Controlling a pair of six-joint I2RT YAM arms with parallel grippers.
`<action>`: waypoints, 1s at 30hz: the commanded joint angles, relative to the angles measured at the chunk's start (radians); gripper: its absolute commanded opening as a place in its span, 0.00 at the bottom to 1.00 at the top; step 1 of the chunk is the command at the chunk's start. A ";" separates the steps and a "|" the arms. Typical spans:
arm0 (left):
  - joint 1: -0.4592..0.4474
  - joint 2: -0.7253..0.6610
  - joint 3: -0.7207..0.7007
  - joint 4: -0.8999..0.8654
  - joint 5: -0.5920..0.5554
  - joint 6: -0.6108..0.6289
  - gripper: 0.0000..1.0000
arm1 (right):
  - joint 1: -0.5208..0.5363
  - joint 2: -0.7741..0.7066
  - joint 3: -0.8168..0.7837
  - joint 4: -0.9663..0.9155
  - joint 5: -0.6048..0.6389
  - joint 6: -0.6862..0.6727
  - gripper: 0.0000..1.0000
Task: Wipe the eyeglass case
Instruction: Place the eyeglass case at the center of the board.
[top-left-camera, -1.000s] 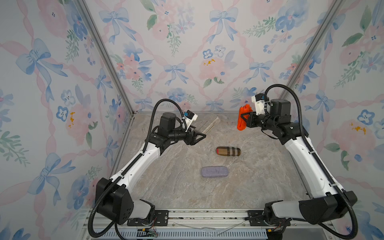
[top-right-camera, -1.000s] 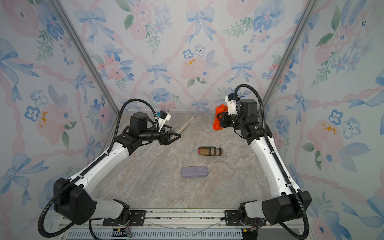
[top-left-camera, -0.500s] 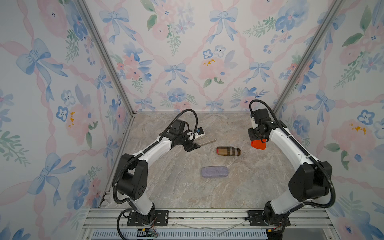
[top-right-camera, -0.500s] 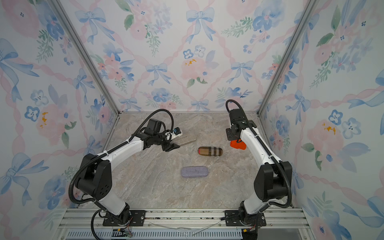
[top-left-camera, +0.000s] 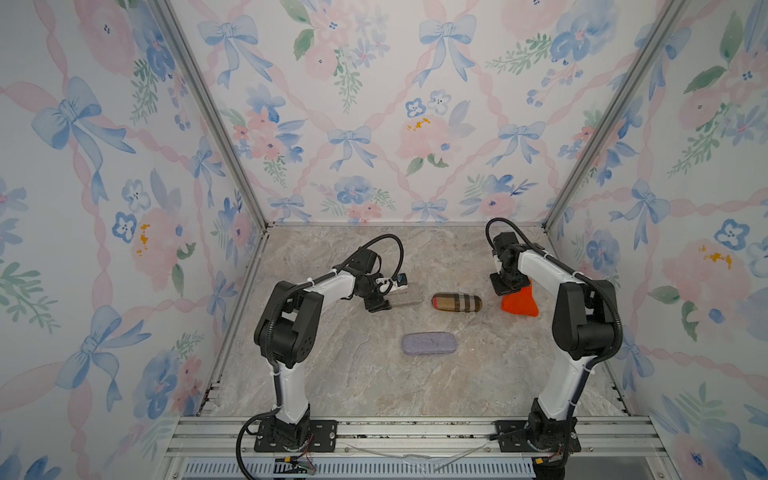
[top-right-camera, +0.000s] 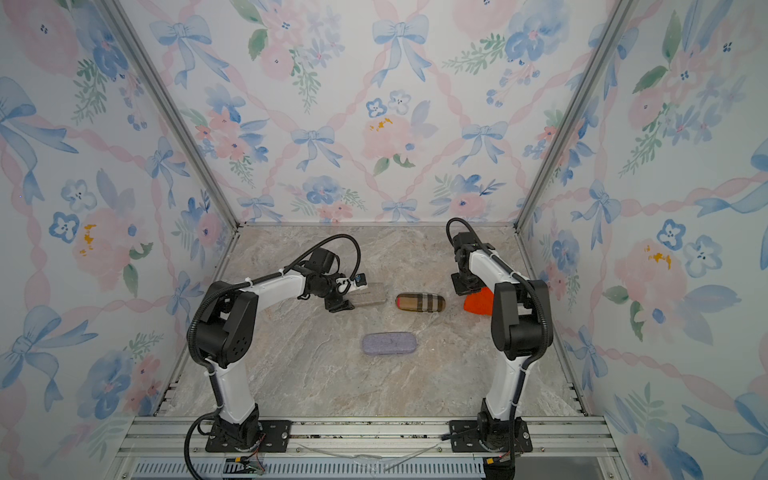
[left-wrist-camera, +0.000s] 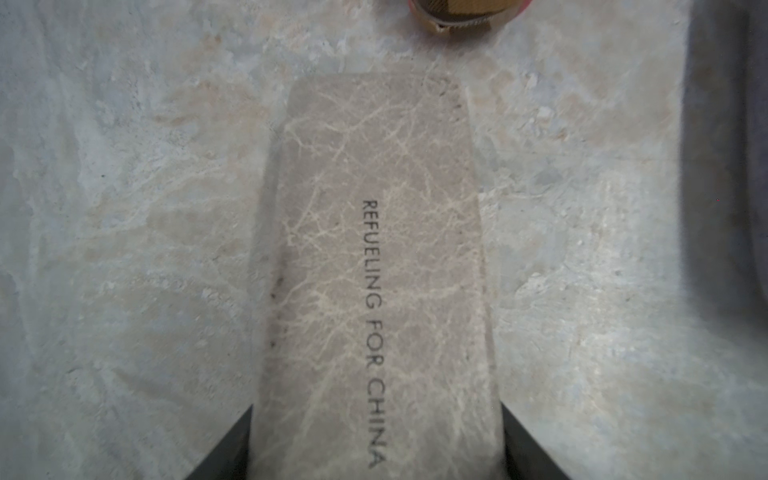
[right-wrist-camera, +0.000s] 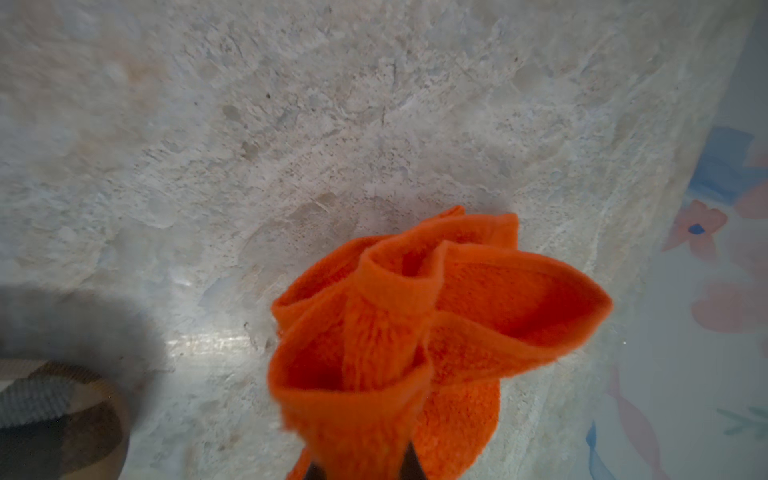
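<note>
While your left gripper (left-wrist-camera: 376, 409) clamps the marble-patterned eyeglass case (left-wrist-camera: 374, 249) by one end, level and low at the bench (top-left-camera: 374, 395), printed face up, a plaid case (top-left-camera: 456, 302) lies just past its free end, not touching. A grey felt case (top-left-camera: 429, 343) sits nearer the front. Farther right, your right gripper (right-wrist-camera: 361, 467) is closed on a bunched orange cloth (top-left-camera: 520, 305) hanging beside the plaid case.
</note>
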 joint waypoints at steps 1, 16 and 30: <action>-0.008 0.033 0.020 0.021 0.016 0.029 0.38 | -0.005 0.039 0.038 -0.034 -0.018 0.004 0.06; -0.005 0.136 0.079 -0.055 0.002 0.038 0.60 | -0.020 -0.008 -0.026 0.071 -0.140 0.046 0.61; 0.012 0.059 0.029 -0.099 0.036 0.022 0.54 | -0.019 -0.137 -0.013 0.061 -0.220 0.059 0.75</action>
